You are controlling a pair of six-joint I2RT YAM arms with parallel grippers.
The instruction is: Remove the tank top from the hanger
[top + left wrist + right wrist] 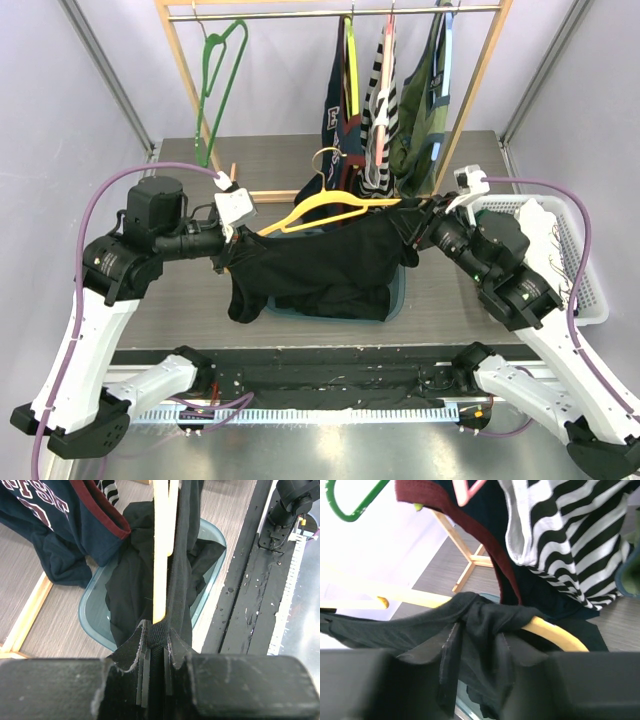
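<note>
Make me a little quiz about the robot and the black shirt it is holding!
1. Pick one: what colour is the hanger that the black tank top is on? A) green B) yellow C) pink
2. True or false: the left gripper is pinching the tank top.
3. Fill the gap: on the table under the tank top sits a see-through teal ____.

Key: 1 B. 2 True. 3 tub.
</note>
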